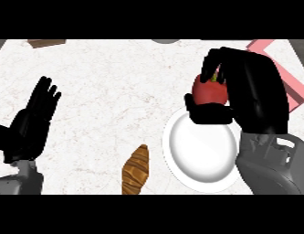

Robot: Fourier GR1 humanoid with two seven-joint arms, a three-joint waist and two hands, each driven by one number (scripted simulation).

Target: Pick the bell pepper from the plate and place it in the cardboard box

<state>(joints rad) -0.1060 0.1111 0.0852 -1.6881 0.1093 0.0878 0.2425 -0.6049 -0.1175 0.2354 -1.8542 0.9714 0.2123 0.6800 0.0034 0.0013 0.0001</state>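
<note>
Above the far rim of the white plate (201,151), my right hand (248,91) curls around the red bell pepper (210,90). Just beyond, at the bench's (114,91) right edge, lies the pink box (296,77). My left hand (36,116) rests open at the left, fingers up. A croissant (136,170) lies beside the plate; broad bare marble spreads between.

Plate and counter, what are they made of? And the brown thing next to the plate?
The plate looks like glazed ceramic: plain white, smooth, softly shaded. The counter looks like polished marble or stone: pale with fine brownish veins. The brown thing looks like baked pastry, maybe a croissant: golden-brown with ridged bands, though it could also pass for wood.
</note>
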